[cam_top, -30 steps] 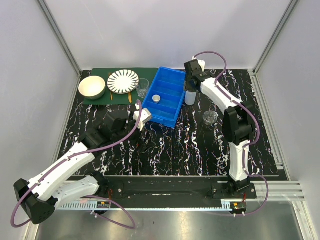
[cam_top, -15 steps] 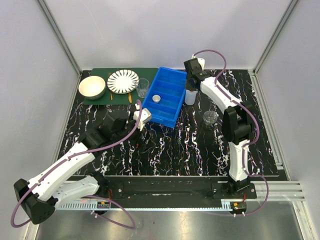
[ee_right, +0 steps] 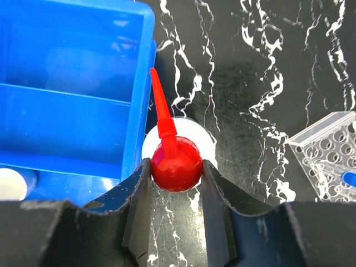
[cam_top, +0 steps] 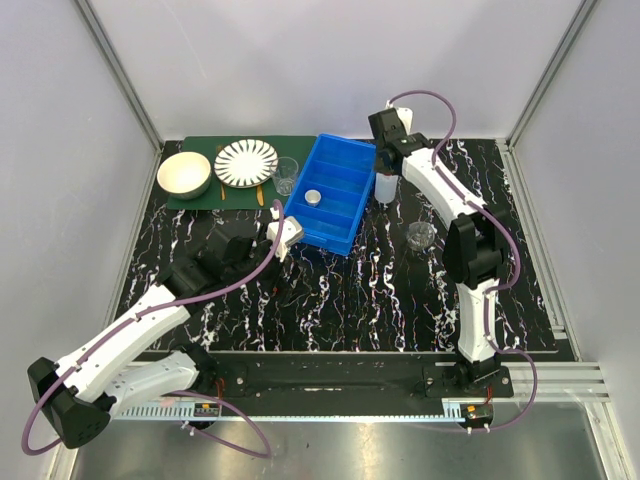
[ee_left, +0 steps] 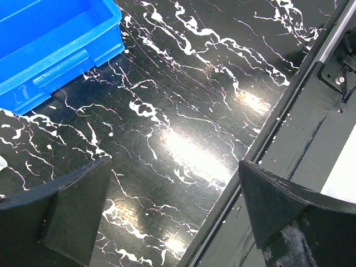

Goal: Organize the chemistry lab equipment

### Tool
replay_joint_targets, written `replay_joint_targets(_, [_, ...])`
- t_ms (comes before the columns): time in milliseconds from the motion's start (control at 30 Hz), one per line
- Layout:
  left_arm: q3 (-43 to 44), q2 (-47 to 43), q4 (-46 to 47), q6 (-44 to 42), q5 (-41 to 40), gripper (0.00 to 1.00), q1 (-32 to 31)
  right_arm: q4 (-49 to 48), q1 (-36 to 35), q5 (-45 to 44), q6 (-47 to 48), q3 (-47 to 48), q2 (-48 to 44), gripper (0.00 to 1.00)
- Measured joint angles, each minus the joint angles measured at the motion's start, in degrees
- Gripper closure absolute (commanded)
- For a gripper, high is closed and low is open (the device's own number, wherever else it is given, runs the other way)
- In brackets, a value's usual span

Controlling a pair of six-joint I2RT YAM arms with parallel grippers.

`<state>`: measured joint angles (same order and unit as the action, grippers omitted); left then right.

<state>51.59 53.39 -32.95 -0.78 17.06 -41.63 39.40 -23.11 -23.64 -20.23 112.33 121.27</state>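
Right pincer [ee_right: 176, 167] has closed on the squeeze bottle [ee_right: 192, 129].
My fingers [ee_right: 133, 211], wider a second ago, now pinch its red cap [ee_right: 177, 162]; blue bin [ee_right: 67, 111] just left, so I can lift it.

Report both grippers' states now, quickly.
Left gripper: open, holding nothing.
Right gripper: closed on the red cap of the squeeze bottle.

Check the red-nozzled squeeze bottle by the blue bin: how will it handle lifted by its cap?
The squeeze bottle has its round red cap between the jaws of the right gripper, so it may slip or swivel. Its body looks like soft plastic: probably light, not fragile. It stands close beside the blue bin, which could catch it.
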Motion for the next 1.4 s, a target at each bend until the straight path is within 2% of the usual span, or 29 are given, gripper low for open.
replay_joint_targets(433, [0.00, 0.09, 0.00, 0.02, 0.04, 0.01, 0.00, 6.32, -0.02, -0.46, 0.50, 11.78, -0.35, 1.00])
replay_joint_targets(833, [0.00, 0.09, 0.00, 0.02, 0.04, 0.01, 0.00, 12.57, -2.14, 0.87, 0.55, 28.98, 3.10, 1.00])
replay_joint_targets(1133, [0.00, 0.07, 0.00, 0.02, 0.04, 0.01, 0.00, 14.91, -7.65, 1.46, 1.27, 27.50, 3.89, 1.00])
replay_joint_targets(1400, [0.00, 0.04, 0.00, 0.07, 0.00, 0.01, 0.00, 13.55, -14.05, 1.55, 2.03, 14.38, 0.00, 1.00])
